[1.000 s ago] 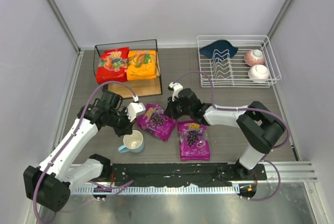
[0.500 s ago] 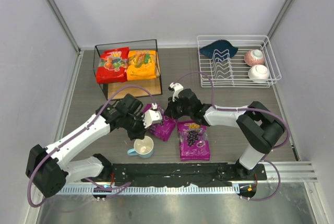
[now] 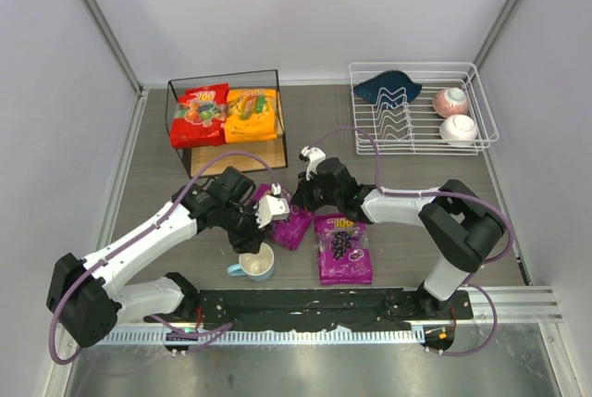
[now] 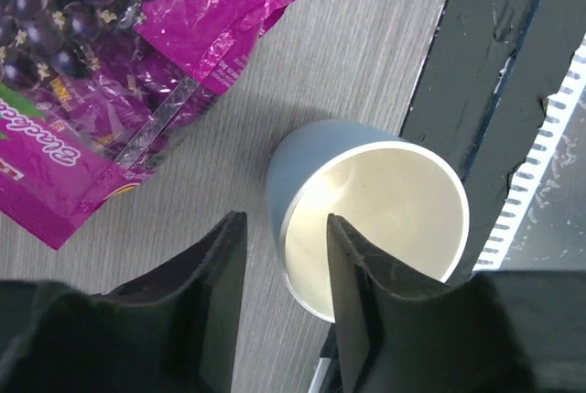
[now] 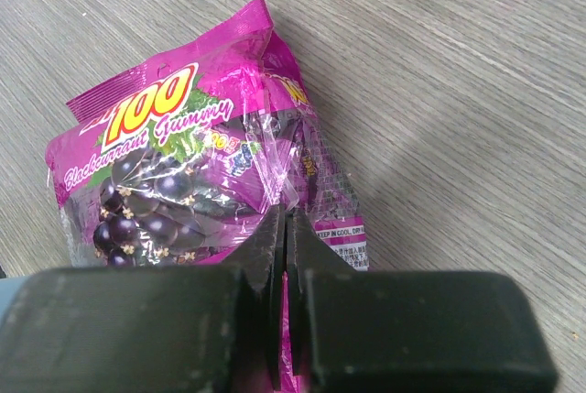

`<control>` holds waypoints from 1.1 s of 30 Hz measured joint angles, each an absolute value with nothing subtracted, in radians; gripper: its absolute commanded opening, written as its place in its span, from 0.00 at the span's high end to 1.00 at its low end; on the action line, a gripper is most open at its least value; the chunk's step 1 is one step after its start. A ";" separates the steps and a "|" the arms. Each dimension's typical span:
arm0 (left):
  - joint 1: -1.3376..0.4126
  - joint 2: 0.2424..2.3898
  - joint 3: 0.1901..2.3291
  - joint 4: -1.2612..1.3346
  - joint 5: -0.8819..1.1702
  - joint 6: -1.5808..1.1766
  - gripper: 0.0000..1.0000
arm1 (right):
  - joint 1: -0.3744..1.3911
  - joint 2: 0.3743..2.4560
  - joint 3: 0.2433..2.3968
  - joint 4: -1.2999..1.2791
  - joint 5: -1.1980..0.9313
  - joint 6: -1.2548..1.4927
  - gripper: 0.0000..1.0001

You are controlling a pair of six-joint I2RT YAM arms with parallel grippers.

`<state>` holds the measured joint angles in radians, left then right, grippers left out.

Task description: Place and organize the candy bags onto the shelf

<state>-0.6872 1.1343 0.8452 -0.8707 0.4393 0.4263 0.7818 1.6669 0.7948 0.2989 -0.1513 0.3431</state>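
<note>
A red candy bag (image 3: 197, 112) and an orange-yellow one (image 3: 252, 113) lie side by side on top of the shelf (image 3: 239, 155). Two purple candy bags lie on the table: one tilted (image 3: 292, 224) (image 5: 174, 191), the other (image 3: 343, 247) to its right. My right gripper (image 3: 301, 203) (image 5: 282, 217) is shut on a fold of film at the tilted bag's edge. My left gripper (image 3: 266, 229) (image 4: 286, 223) stands open over a light blue mug (image 3: 256, 263) (image 4: 375, 210), one finger over its mouth, one outside the rim. That bag's corner (image 4: 110, 63) lies just beyond.
A white wire dish rack (image 3: 421, 105) at the back right holds a dark blue cloth (image 3: 387, 87) and two bowls (image 3: 450, 100) (image 3: 458, 129). The black base rail (image 3: 305, 304) (image 4: 494, 63) runs along the near edge, right beside the mug.
My left arm swung right toward the tilted purple bag and the mug shifted right and nearer with it. The left jaws have since opened. The right arm held still.
</note>
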 measured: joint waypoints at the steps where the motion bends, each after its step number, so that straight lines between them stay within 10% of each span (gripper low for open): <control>1: -0.687 1.134 0.845 -0.871 0.439 0.426 0.42 | 0.782 1.667 0.795 0.299 -0.151 0.343 0.94; 7: -0.687 1.128 0.873 -0.872 0.438 0.426 0.22 | 0.782 1.668 0.798 0.295 -0.151 0.342 0.87; 33: -0.033 1.236 0.965 -0.775 0.750 0.346 0.29 | 1.065 1.768 0.940 0.239 0.391 0.822 0.99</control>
<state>-0.0334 1.2358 0.9649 -0.7750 0.7502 0.3462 1.0653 1.7679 0.9401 0.2390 0.3912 0.8219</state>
